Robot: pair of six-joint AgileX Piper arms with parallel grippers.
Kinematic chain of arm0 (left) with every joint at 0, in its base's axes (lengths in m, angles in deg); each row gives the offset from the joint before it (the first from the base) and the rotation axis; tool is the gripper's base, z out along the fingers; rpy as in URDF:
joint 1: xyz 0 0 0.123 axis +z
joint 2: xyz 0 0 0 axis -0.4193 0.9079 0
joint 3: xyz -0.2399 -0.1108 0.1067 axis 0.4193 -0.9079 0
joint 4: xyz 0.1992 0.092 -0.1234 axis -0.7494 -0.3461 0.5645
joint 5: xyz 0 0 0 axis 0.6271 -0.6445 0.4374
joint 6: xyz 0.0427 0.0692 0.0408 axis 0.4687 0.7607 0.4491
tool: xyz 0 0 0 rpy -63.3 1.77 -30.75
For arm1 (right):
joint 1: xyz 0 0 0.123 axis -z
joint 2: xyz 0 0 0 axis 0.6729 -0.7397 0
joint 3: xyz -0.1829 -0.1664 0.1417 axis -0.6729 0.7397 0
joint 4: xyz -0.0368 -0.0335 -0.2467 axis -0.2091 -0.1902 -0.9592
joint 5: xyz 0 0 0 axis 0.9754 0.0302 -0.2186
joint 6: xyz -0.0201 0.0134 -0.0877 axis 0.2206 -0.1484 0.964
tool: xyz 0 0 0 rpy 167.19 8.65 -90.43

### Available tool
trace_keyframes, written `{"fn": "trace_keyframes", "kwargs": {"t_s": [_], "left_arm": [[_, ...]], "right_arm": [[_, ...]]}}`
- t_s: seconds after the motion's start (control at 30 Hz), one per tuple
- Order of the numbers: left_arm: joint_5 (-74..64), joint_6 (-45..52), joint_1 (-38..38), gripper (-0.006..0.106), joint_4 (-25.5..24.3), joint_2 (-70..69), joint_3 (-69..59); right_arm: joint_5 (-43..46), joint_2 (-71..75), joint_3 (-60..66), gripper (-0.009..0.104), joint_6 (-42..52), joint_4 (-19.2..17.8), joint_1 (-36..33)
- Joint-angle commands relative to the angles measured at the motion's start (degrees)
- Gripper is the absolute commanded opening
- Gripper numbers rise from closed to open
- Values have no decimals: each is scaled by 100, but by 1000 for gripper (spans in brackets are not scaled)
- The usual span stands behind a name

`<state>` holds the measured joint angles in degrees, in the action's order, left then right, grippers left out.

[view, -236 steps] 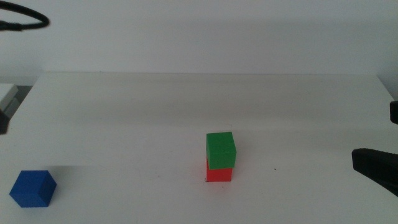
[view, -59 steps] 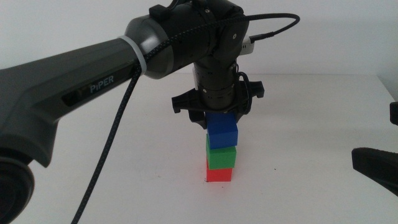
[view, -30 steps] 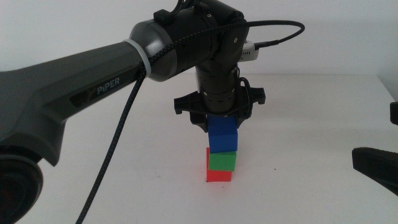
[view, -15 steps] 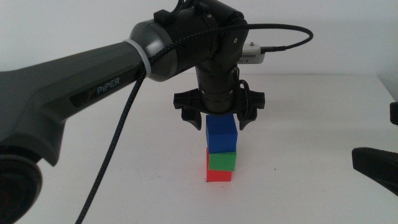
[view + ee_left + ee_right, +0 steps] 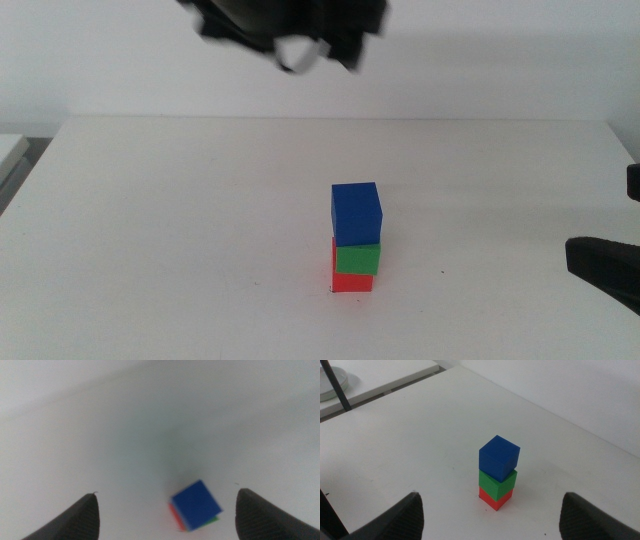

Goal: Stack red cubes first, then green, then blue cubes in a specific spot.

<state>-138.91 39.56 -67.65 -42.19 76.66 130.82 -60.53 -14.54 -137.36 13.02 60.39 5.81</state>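
Three cubes stand stacked on the white table in the middle view: the red cube (image 5: 350,283) at the bottom, the green cube (image 5: 358,260) on it, and the blue cube (image 5: 356,212) on top, turned slightly. My left gripper (image 5: 290,30) is a dark blur high above the stack at the picture's top. In its wrist view the left gripper (image 5: 166,492) is open, with the blue cube (image 5: 196,504) far below it and apart from both jaws. My right gripper (image 5: 603,268) waits at the right edge, and in its own wrist view the right gripper (image 5: 491,494) is open, facing the stack (image 5: 498,472) from a distance.
A white plate (image 5: 331,387) and a dark cable (image 5: 339,392) lie beyond the table's far corner in the right wrist view. A pale ledge (image 5: 10,150) shows at the middle view's left edge.
The left gripper has let go of the blue cube and risen well above the stack. The blue cube stays on the green one. The right arm has not moved.
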Motion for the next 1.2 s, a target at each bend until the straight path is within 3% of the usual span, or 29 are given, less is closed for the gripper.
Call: {"fn": "trace_keyframes", "kwargs": {"t_s": [0.0,0.17,0.37,0.57,0.83,1.17], "left_arm": [[11,652,76,91,-244,-349,22],[11,2036,879,91,104,-1094,-32],[11,2819,2576,91,756,-2252,-668],[218,3116,3997,91,957,-3233,-1266],[340,3116,4460,91,1660,-3664,-1293],[479,3116,4460,91,1561,-3755,-1293]], "right_arm": [[69,24,30,88,18,-17,51],[69,24,30,88,18,-17,51],[69,24,30,88,18,-17,51],[69,24,30,88,4,-17,51],[69,24,30,88,4,-17,51],[69,24,30,88,4,-17,51]]}}
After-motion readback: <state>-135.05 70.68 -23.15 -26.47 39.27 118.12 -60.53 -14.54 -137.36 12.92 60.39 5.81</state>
